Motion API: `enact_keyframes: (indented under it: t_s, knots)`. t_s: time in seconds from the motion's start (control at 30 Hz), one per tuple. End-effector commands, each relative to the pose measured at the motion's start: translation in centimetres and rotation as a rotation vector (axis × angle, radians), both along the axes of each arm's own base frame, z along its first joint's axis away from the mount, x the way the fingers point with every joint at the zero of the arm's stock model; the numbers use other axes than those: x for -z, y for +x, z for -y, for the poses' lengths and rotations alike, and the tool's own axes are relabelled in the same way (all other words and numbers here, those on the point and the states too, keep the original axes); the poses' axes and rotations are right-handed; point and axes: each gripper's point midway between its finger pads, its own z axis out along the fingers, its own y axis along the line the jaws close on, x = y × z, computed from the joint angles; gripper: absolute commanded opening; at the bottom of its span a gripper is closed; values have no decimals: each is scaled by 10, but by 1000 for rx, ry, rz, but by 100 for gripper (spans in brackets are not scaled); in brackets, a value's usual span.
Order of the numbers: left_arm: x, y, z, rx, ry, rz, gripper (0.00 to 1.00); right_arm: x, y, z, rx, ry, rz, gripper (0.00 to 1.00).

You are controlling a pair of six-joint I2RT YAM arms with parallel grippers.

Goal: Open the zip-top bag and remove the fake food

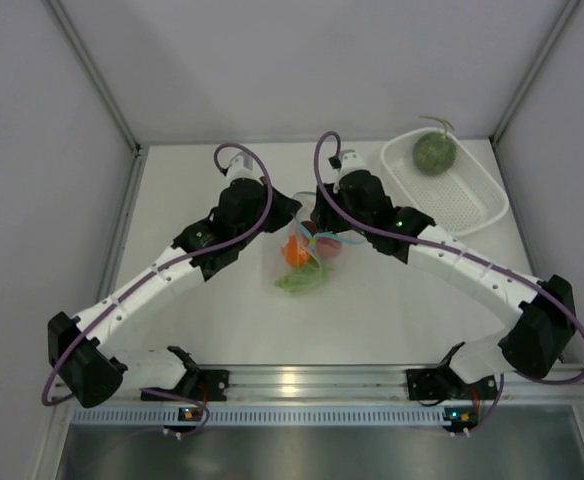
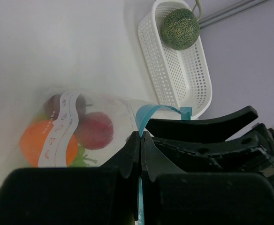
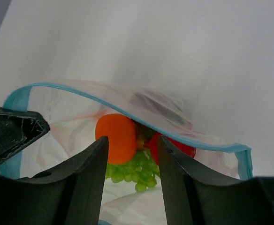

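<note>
The zip-top bag (image 1: 312,270) lies mid-table with its mouth held up between both arms. My left gripper (image 2: 141,135) is shut on the bag's light blue zip strip (image 2: 148,111). In the top view the left gripper (image 1: 290,213) sits at the bag's far left corner. My right gripper (image 3: 132,140) stands open in the bag's open mouth, its jaws apart, the right gripper (image 1: 319,228) just right of the left one. Fake food shows inside: an orange ball (image 3: 116,136), a red piece (image 3: 174,146) and a leafy green piece (image 3: 137,172). A grey-green melon (image 1: 435,153) lies in the basket.
A white perforated basket (image 1: 467,200) stands at the back right of the table, with the melon at its far end. Grey walls with metal posts close in the table on three sides. The arms' bases sit along the near rail.
</note>
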Motion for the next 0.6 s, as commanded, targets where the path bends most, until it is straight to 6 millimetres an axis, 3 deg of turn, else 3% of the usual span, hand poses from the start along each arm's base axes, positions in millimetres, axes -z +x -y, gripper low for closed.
enact_keyframes:
  t_s: [0.0,0.17,0.57]
  knots:
    - [-38,10,8,-47,-178,45,0,-14,15,0,83,-9,20,47]
    - [-11,10,2,-90,-174,-3,0,15,25,-2,111,-85,-29,47]
    - [25,14,-10,-142,-78,-26,0,71,40,-17,59,-156,-79,53]
